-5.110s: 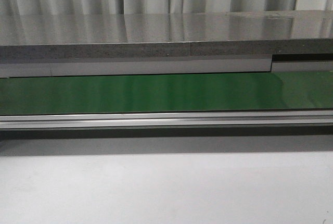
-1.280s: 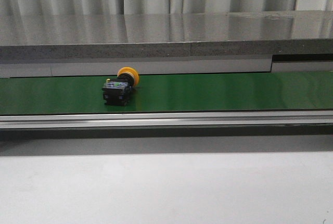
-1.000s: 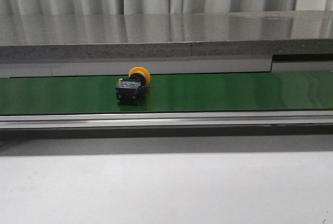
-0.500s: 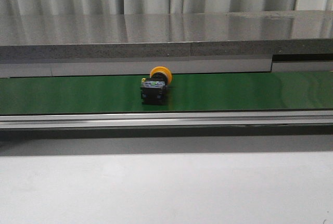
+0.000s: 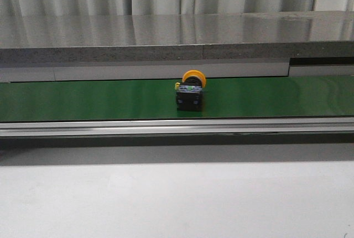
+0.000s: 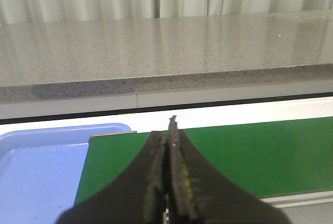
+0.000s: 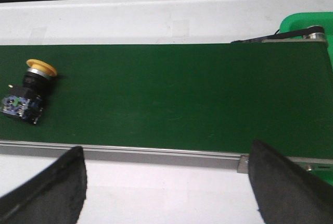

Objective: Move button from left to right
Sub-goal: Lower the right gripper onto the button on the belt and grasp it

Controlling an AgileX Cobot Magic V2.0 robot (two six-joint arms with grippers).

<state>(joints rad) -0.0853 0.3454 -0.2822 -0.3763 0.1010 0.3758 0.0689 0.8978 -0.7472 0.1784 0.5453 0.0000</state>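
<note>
The button [image 5: 190,91] lies on its side on the green belt [image 5: 83,99], near the middle of the front view, its yellow cap toward 12 o'clock and its black body toward 6 o'clock. Nothing touches it.

In the left wrist view the left gripper [image 6: 168,153] has its jaws pressed together with nothing between them, above the belt's end beside a blue tray [image 6: 36,166].

The right gripper [image 7: 166,182] has its jaws spread wide and empty over the belt; the button sits at about 10 o'clock from them, well apart. A green bin [image 7: 312,26] shows by the belt's far end.
</note>
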